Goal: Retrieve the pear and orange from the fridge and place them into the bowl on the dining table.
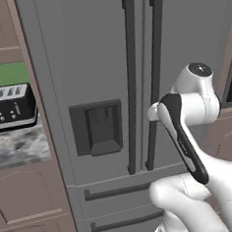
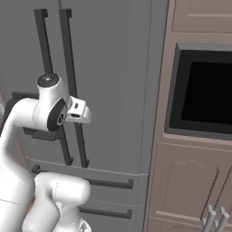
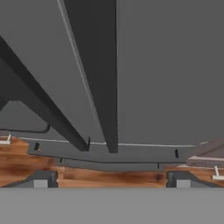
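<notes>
hand view: jaws spread at the fridge's right door handle

hand view looks steeply along the front of the fridge (image 3: pixel 175 65), with the right door's handle (image 3: pixel 98 74) running from twelve o'clock down to just past centre, and the left door's handle (image 3: pixel 39 105) slanting in from nine o'clock. the gripper (image 3: pixel 111 181) has its two dark tips at seven and five o'clock, wide apart with nothing between them, so the tool is released and grasps nothing. my guess is that it is lined up with the right handle so the jaws can straddle the bar before a pull (the doors are both shut, and the pear and orange cannot be seen behind them).

in the left base view the fridge (image 1: pixel 84 66) occupies the middle, its paired handles at about one o'clock, the dispenser recess (image 1: pixel 96 127) just left of centre, and the drawers (image 1: pixel 120 206) toward six o'clock. the arm's wrist sits just beside the lower part of the right handle (image 1: pixel 154 75), at three o'clock; whether it touches the bar i cannot tell. a toaster (image 1: pixel 11 106) stands on the counter at nine o'clock.

each handle's long axis is vertical, parallel to the door seam, so a grip would need the jaws to close across the bar horizontally. in the right base view the hand (image 2: pixel 77 112) points toward the handles (image 2: pixel 72 90) at about nine o'clock, with a wall oven (image 2: pixel 206 93) at two o'clock.
</notes>
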